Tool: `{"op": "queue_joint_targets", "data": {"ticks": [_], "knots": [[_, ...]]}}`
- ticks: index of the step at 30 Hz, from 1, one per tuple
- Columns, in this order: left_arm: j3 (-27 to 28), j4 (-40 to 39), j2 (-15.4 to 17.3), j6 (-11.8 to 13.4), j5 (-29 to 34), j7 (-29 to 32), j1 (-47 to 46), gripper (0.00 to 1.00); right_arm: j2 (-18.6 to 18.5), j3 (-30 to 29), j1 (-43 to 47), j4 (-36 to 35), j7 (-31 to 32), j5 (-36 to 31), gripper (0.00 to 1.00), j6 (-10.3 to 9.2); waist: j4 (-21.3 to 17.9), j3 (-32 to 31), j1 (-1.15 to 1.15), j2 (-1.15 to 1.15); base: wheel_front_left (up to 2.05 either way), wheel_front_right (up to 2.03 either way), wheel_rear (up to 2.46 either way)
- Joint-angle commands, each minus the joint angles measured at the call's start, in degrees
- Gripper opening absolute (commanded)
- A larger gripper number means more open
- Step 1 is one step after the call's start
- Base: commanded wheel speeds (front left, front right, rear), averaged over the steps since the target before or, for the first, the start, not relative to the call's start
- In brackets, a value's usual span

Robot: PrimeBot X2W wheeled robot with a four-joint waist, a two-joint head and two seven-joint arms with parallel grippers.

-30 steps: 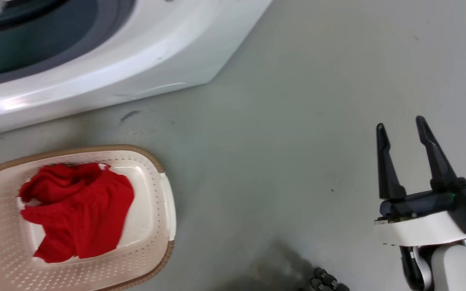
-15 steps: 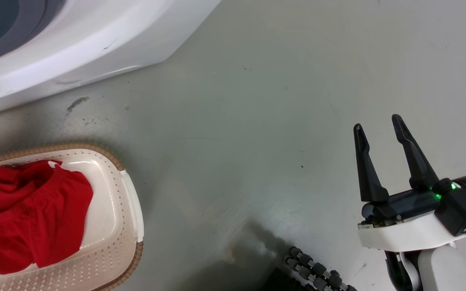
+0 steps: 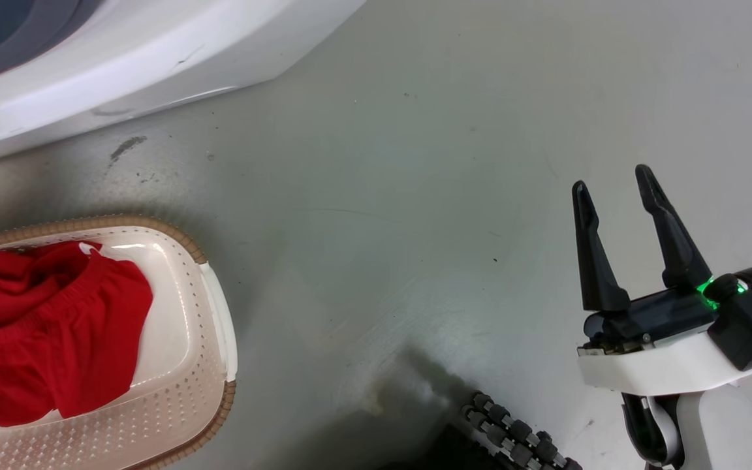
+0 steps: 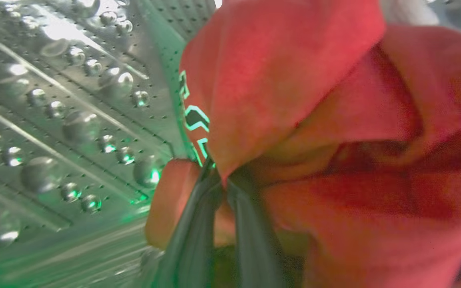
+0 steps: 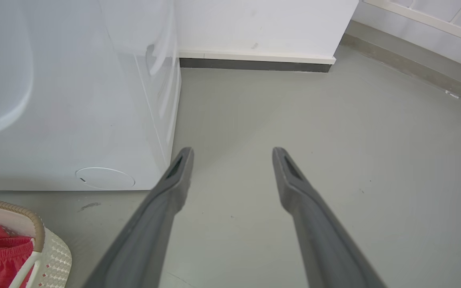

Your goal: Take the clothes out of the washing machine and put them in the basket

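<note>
- My left gripper [image 4: 219, 176] is inside the steel drum [image 4: 54, 100], its fingers pressed together on a fold of a red garment with pale lettering [image 4: 294, 100].
- Another red garment [image 3: 56, 339] lies crumpled in the basket [image 3: 180, 238].
- The basket stands on the grey floor [image 3: 382, 196], near the front of the washing machine [image 3: 121, 65].
- My right gripper [image 3: 611, 179] hangs over bare floor, well apart from the basket, with its fingers spread and nothing between them.

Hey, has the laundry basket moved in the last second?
No. The basket keeps its place near the dark floor scuff in front of the washing machine; the whole head view slid, so the camera moved.
</note>
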Motion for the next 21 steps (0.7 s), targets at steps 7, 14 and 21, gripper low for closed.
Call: {"op": "queue_joint_targets", "data": {"ticks": [7, 14, 21], "knots": [[0.0, 1.4, -1.9, -0.8, -1.2, -6.5, 0.2, 0.0, 0.1, -1.7, -1.3, 0.6, -0.1, -1.2, 1.0, -0.06, 2.8, -2.2, -0.01, 0.0, 0.0, 0.0, 0.0], [-0.7, 2.3, -3.6, -1.3, -0.7, -22.4, 4.1, 0.0, 0.1, -3.8, -2.2, 0.7, -0.1, -3.4, 1.0, -0.06, 7.1, -7.3, -0.01, 0.0, 0.0, 0.0, 0.0], [-0.3, 5.3, -7.9, -1.8, -3.3, -38.0, 10.9, 0.0, 0.1, -5.7, -0.8, 1.7, -0.1, -6.7, 1.0, -0.06, 12.0, -14.0, -0.01, 0.0, 0.0, 0.0, 0.0]]}}
